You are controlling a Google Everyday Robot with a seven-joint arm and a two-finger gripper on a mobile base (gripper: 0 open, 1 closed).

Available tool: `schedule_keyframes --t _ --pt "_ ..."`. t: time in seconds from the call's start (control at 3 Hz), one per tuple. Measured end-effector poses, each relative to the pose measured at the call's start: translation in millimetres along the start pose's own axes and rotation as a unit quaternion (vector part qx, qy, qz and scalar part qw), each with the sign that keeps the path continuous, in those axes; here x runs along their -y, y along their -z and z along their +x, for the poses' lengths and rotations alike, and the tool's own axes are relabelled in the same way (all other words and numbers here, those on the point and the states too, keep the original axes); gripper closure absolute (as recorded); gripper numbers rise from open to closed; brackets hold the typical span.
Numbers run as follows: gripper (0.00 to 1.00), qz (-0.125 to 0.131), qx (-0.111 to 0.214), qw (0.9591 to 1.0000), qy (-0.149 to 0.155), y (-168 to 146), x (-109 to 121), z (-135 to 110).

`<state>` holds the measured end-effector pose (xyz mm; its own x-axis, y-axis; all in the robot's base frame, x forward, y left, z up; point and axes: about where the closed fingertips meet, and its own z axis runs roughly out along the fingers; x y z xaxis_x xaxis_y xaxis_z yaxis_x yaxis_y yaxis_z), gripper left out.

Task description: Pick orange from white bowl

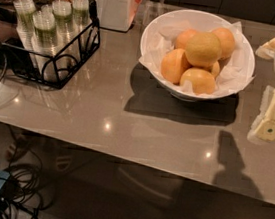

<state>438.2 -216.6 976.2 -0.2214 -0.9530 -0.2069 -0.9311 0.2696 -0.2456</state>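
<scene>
fingers point(270, 124), fully open, hover beside glossy white bowl point(187, 16) holding round dull orange point(203, 48).

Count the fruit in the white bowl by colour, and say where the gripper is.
Dull yellow-green orange: 1
Deeper-orange fruits: 5, one of them showing only as a sliver
Total: 6 fruits in the white bowl
The gripper hangs at the right edge of the view, beside the bowl and apart from the fruit.
</scene>
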Motion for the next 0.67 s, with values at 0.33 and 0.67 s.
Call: schedule_keyframes --t 0.33,0.67 --pt "0.00 0.001 0.000 1.0000 0.000 0 0 0" --pt "0.00 0.009 0.005 0.9993 0.035 3 21 -15"
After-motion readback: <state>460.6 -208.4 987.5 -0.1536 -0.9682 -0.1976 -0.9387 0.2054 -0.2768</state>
